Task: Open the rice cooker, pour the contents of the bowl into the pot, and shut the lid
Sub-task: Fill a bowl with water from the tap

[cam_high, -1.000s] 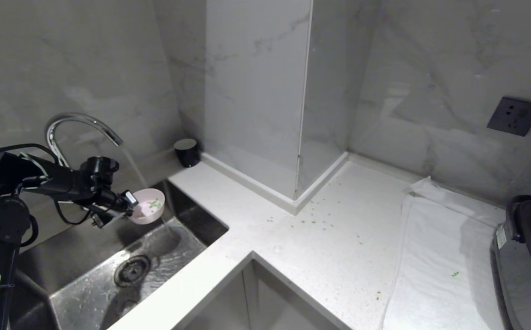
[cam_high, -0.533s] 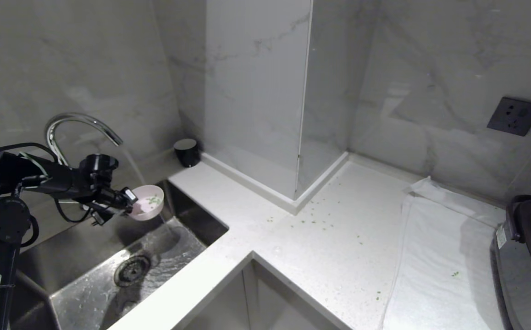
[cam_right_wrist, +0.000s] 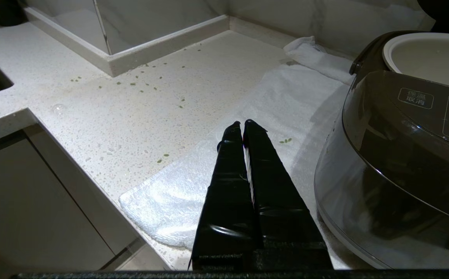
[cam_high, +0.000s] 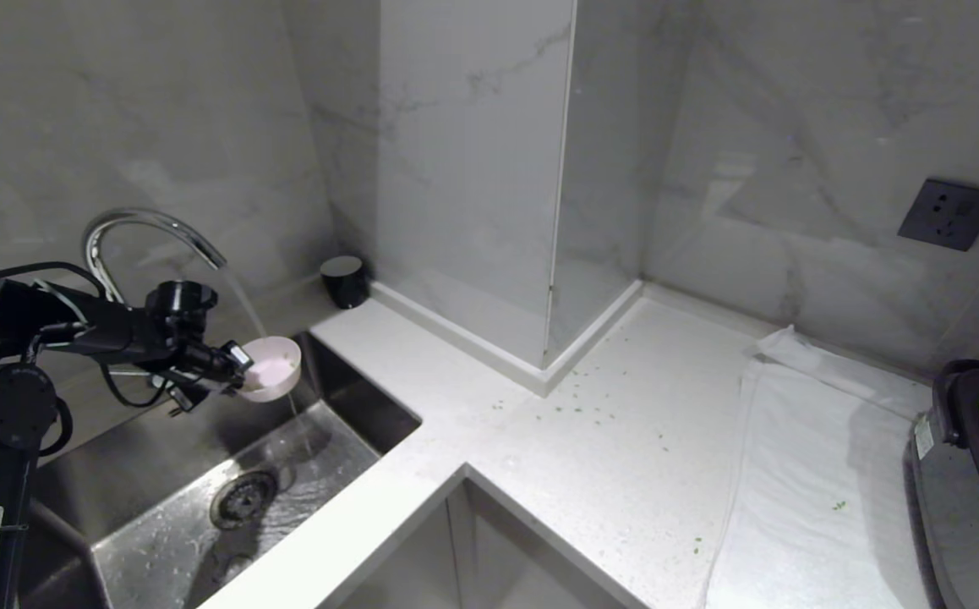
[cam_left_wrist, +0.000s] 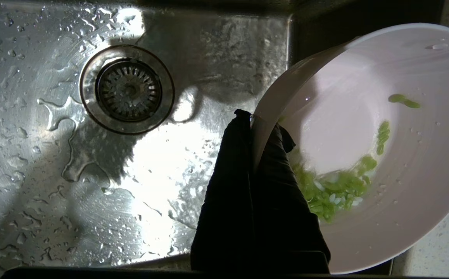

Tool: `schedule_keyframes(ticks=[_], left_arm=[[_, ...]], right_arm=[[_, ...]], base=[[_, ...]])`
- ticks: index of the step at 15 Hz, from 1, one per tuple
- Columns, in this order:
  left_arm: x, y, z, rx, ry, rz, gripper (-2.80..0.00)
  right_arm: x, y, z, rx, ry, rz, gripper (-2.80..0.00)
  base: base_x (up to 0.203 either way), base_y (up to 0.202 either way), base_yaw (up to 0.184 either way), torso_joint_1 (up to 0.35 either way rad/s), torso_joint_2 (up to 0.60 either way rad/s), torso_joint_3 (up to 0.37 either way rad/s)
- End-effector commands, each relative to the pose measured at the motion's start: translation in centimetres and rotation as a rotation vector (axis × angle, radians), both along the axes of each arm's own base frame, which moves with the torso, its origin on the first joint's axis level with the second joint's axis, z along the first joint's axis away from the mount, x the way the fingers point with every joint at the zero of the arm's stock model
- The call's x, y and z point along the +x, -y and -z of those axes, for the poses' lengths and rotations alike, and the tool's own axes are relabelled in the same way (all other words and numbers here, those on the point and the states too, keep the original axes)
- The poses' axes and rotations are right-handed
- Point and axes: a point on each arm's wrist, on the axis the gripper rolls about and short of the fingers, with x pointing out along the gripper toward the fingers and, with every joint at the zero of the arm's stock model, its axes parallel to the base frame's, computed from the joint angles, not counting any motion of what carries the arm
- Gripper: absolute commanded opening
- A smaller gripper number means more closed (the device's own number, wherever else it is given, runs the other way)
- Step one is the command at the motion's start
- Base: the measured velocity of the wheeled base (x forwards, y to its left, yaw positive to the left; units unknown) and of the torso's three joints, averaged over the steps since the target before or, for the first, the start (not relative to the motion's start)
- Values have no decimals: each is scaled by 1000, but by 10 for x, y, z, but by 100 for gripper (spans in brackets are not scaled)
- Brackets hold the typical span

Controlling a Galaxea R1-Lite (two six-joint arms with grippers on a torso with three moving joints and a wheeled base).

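We are holding the little pink round bowl [cam_high: 271,369] over the shiny steel sink [cam_high: 160,474], our left claw [cam_left_wrist: 256,128] clamped on its rim. Since a moment ago we are tipping it more level under the tap water [cam_high: 246,304], keeping the green bits [cam_left_wrist: 327,192] inside. The dark brown rice cooker [cam_high: 976,474] is waiting open, far right. Our right claw [cam_right_wrist: 243,124] is resting pressed together.
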Motion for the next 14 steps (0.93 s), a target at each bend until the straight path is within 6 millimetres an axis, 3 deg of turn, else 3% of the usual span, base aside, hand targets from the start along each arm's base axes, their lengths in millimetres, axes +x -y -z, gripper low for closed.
schedule_keyframes(ticks=[1, 14], left_arm=[[0, -1, 0, -2, 0, -5, -280], [2, -7, -1, 20, -19, -36, -280]], right_arm=[[0, 0, 0, -1, 0, -1, -280], [0, 0, 0, -1, 0, -1, -280]], base=[[0, 0, 0, 0, 0, 0], [0, 0, 0, 0, 0, 0]])
